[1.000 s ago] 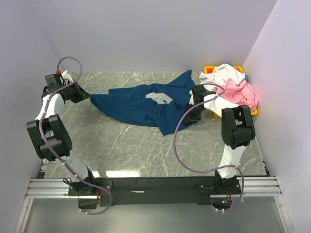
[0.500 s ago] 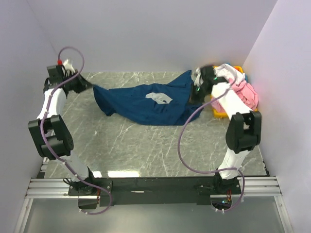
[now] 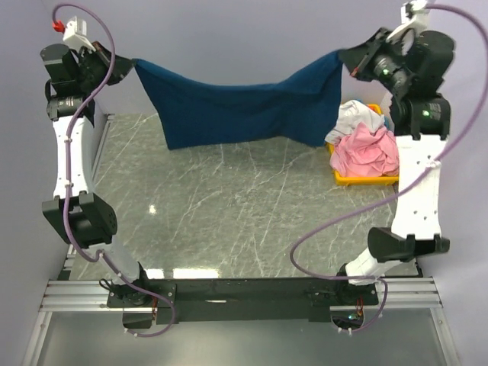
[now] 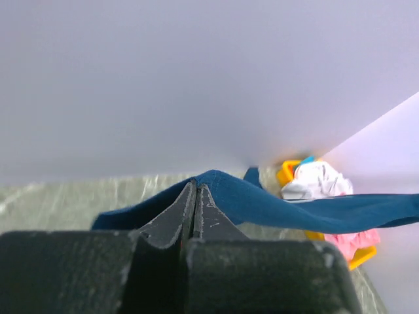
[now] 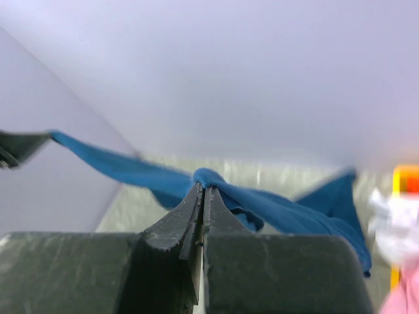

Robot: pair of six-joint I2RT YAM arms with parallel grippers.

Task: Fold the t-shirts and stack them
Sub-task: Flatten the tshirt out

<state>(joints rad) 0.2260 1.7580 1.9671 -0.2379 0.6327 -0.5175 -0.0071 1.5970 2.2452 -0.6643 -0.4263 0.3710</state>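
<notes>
— Two grips, one shirt. What do you have on your end?

— I have the left fingers [image 4: 196, 188] pressed fully together on one edge of the navy t-shirt [image 3: 229, 114], high at the far left corner. The right fingers [image 5: 201, 190] are clamped just as tight on the opposite edge, high at the far right.

— Is the cloth off the bench [image 3: 229, 221]?

— From the top camera I see it strung between the two grips like a hammock. It sags in the middle and its lower edge hangs over the far part of the marble. Whether that edge brushes the bench, I cannot tell.

— And the others?

— The pink t-shirt [image 3: 367, 152] and the white t-shirt [image 3: 354, 118] lie crumpled together in the yellow bin [image 3: 358, 181] at the far right of the bench, with the white one on the far side. The navy shirt's right end hangs just beside them.
</notes>
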